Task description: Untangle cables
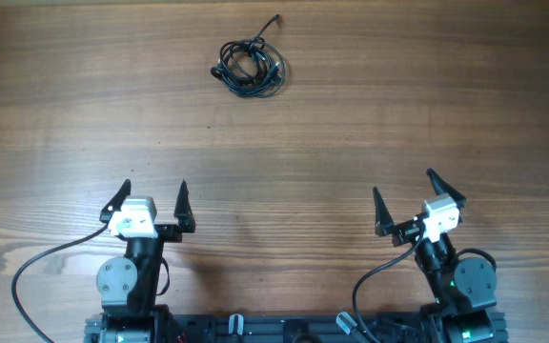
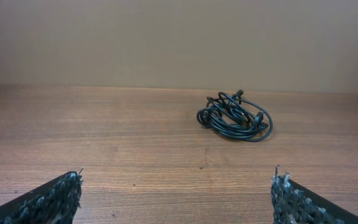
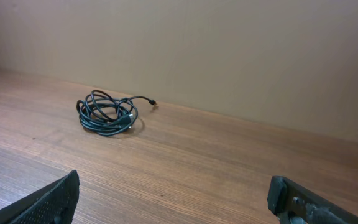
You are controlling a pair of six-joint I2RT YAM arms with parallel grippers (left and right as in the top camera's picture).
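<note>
Fingers apart, empty: left fingers (image 1: pixel 182 205), right fingers (image 1: pixel 380 214). We see cables (image 1: pixel 251 65) well ahead, slightly right of left; left arm nearer.

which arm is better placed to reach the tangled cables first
Probably the left. The cables lie far back, left of centre, closer to the left end effector than the right end effector.

Light: even and soft over my table (image 1: pixel 351 124), no glare.
Shadows: faint, just under the cables (image 1: pixel 250 67).
Focus: my fingertips (image 2: pixel 55 199) look soft at the wrist views' bottom corners; overhead is crisp.
Tone: warm.
</note>
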